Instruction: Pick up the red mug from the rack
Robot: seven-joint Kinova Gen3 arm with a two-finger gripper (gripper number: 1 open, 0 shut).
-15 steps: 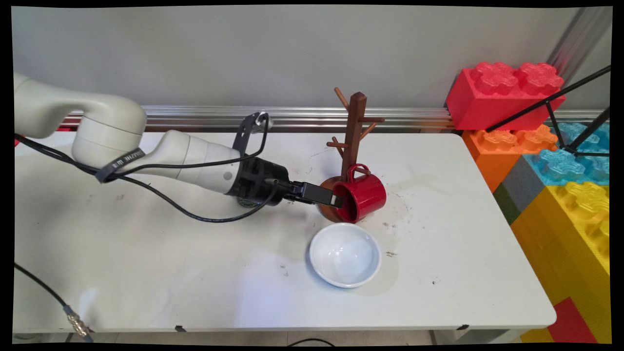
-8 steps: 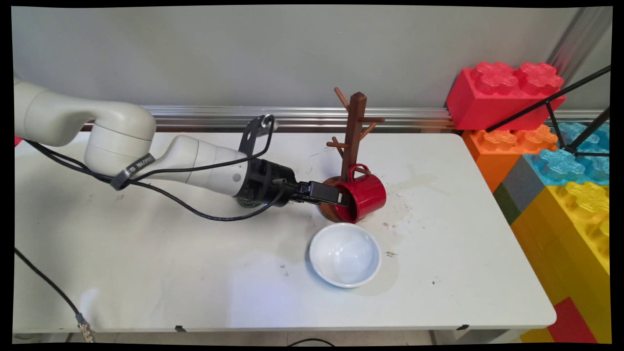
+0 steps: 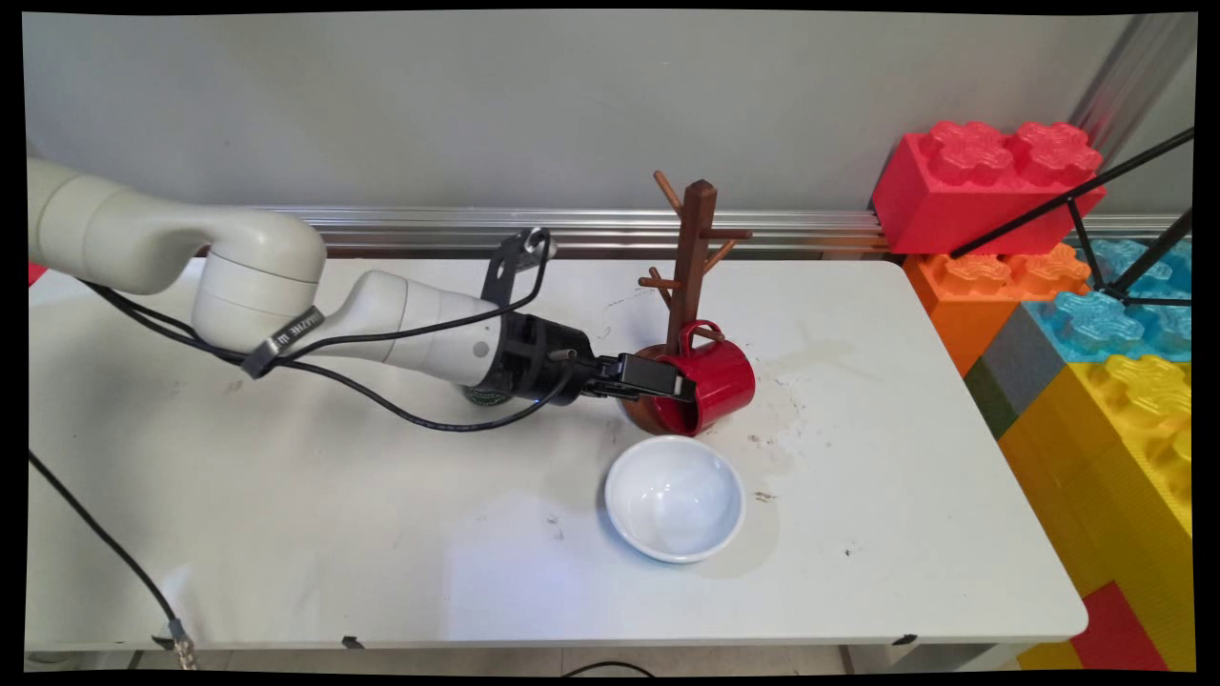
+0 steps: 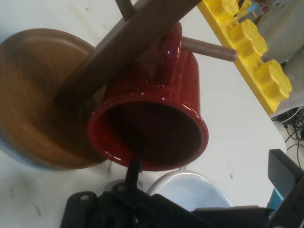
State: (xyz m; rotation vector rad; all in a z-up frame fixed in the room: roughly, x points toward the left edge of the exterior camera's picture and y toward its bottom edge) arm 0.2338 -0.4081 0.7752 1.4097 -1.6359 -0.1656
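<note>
Tool (image 3: 682,385) at red mug (image 3: 715,381) rim, no readable lettering

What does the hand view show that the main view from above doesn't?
Only the hand view looks straight into the red enamel mug's dark inside. Only the main view shows the white arm, the whole white table and the red toy brick. Both show the mug, the brown wooden mug tree, the white bowl and the black gripper.

You see the mug tree (image 3: 694,276) stand on the desk (image 3: 286,514), toward its far side. The mug (image 3: 713,383) hangs by its handle from a low peg of the tree, mouth to the left. The bowl (image 3: 675,497) sits just before the tree.
</note>
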